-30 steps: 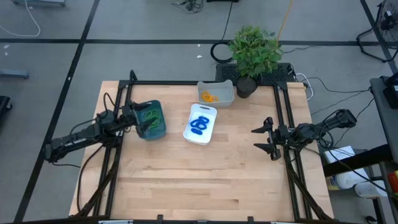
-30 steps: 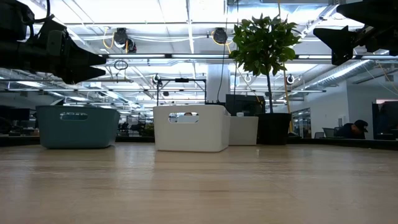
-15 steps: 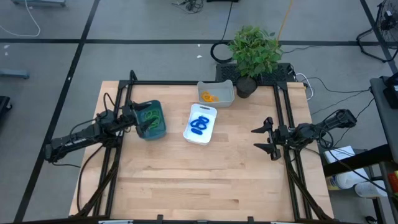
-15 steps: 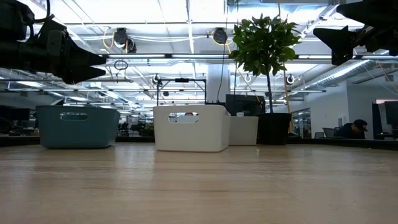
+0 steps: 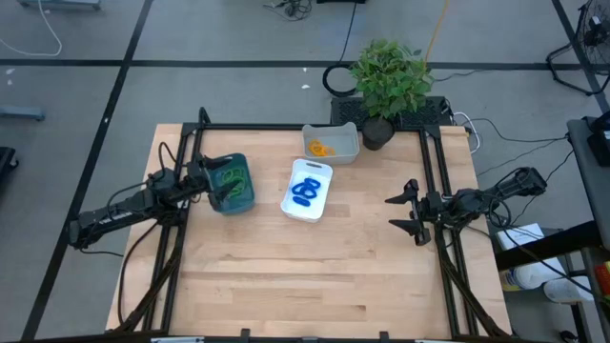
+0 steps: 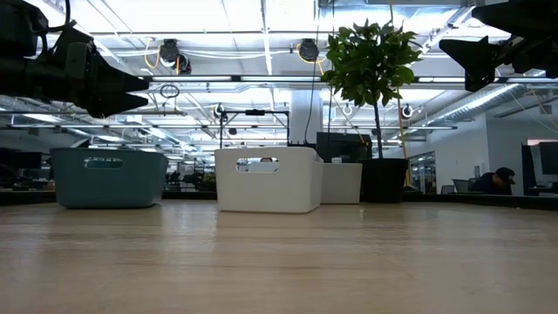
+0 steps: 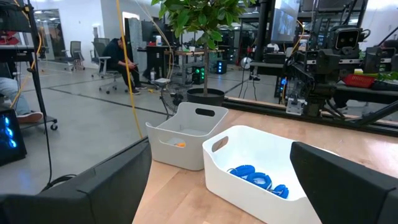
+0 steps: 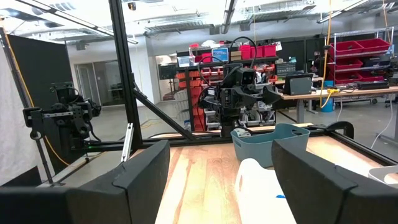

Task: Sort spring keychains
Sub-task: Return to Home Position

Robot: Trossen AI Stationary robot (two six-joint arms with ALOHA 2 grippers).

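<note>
Three containers stand on the table's far half. A teal bin (image 5: 232,184) holds green spring keychains (image 5: 232,178). A white tray (image 5: 308,190) holds blue spring keychains (image 7: 257,178). A pale bin (image 5: 332,142) holds an orange one (image 5: 319,149). My left gripper (image 5: 212,183) hovers open and level at the teal bin's left rim, with nothing between its fingers (image 7: 93,190). My right gripper (image 5: 406,213) hangs open above the table's right side, pointing toward the trays, also holding nothing; its fingers (image 8: 134,177) stand wide apart in the right wrist view.
A potted plant (image 5: 386,81) stands at the table's far edge, just right of the pale bin. Black frame rails (image 5: 434,171) run along the left, right and far edges. The table's near half (image 5: 305,276) is bare wood. A person (image 7: 118,53) sits in the room beyond.
</note>
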